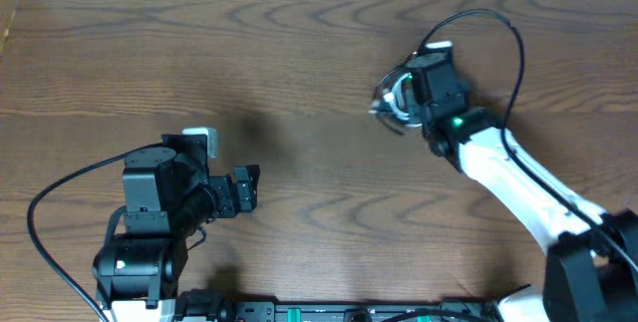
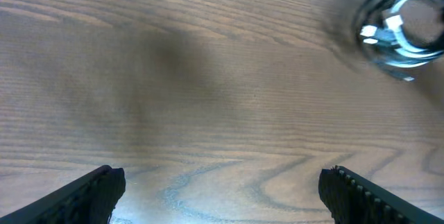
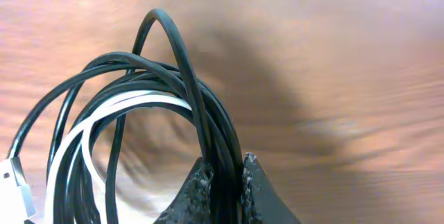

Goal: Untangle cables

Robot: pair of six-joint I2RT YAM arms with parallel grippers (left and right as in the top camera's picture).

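Cables (image 3: 218, 130) pinched in right hand (image 3: 225, 167), left hand (image 2: 222, 182) well apart

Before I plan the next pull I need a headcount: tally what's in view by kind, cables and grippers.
Cable bundle: 1 (black strands, too looped to count, plus 1 white cable)
Gripper with fingers open: 1, the left gripper
Gripper with fingers shut on the bundle: 1, the right gripper
Total: 3
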